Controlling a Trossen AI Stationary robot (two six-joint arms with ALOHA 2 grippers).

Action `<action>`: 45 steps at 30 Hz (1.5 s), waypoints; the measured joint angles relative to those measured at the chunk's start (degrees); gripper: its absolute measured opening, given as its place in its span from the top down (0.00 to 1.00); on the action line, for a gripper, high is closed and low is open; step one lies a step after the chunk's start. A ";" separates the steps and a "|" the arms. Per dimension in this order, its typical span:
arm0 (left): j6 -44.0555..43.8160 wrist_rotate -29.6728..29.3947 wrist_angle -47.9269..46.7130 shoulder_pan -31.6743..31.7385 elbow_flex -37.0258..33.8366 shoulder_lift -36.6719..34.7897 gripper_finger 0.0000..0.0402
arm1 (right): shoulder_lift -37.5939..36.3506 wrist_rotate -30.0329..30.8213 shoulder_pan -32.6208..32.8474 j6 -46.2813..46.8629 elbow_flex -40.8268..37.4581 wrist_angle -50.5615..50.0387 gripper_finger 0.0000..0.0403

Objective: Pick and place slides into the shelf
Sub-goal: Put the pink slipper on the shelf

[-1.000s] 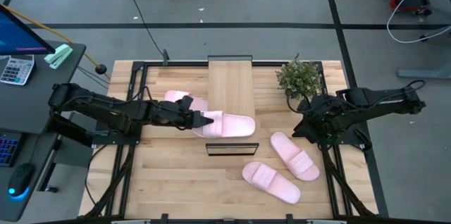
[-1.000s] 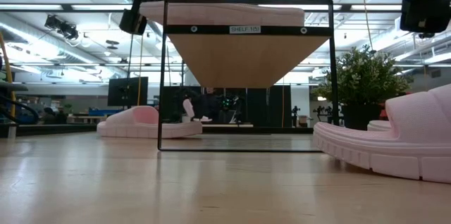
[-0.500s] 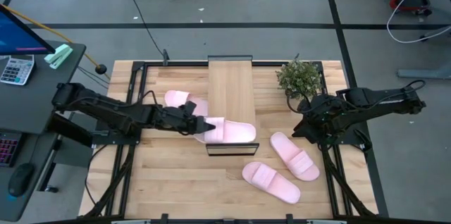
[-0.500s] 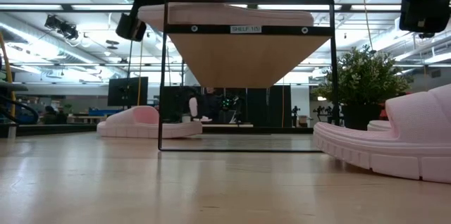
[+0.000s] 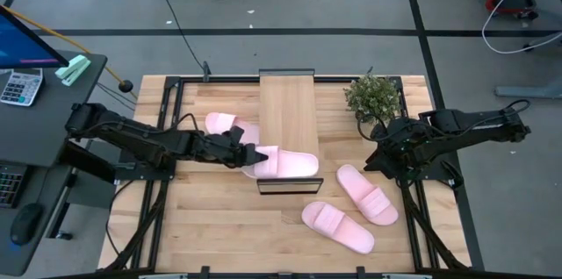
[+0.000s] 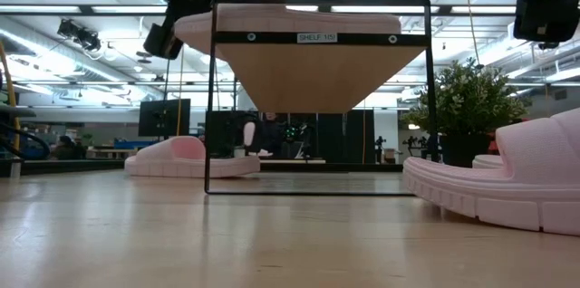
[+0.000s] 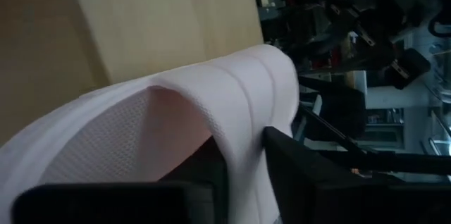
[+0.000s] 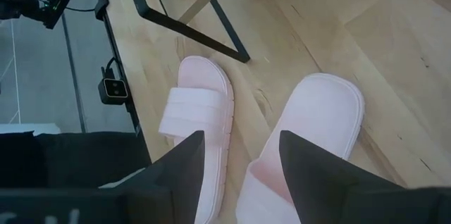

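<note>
Watching the left gripper (image 5: pixel 248 154) at the shelf (image 5: pixel 287 108): its fingers (image 7: pixel 303 175) straddle the strap of a slide (image 5: pixel 285 164) lying across the shelf's near end; I cannot tell whether they grip. Right gripper (image 5: pixel 376 158) waits open above two slides (image 5: pixel 351 207) right of the shelf.

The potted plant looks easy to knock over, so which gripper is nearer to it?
Right. The right gripper hangs open just in front of the potted plant, over the table. The left gripper is across the shelf, at a slide's strap.
</note>
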 joint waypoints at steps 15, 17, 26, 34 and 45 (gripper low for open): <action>-1.73 1.14 1.11 0.02 0.00 -0.17 0.42 | 0.00 0.00 0.01 -0.42 0.00 0.00 0.53; -2.44 1.15 1.18 0.02 0.00 -0.19 0.42 | 0.00 -0.02 0.02 -0.42 0.00 0.00 0.53; -2.85 2.88 1.62 0.02 0.00 -0.75 0.42 | 0.00 -0.02 0.01 -0.39 0.00 0.00 0.53; -2.42 3.04 -2.01 0.24 -0.04 -3.32 0.36 | 0.01 -0.02 0.00 -0.37 0.00 0.02 0.53; -2.38 3.10 -3.92 0.50 -0.04 -3.56 0.33 | 0.02 -0.02 0.02 -0.35 0.00 0.05 0.53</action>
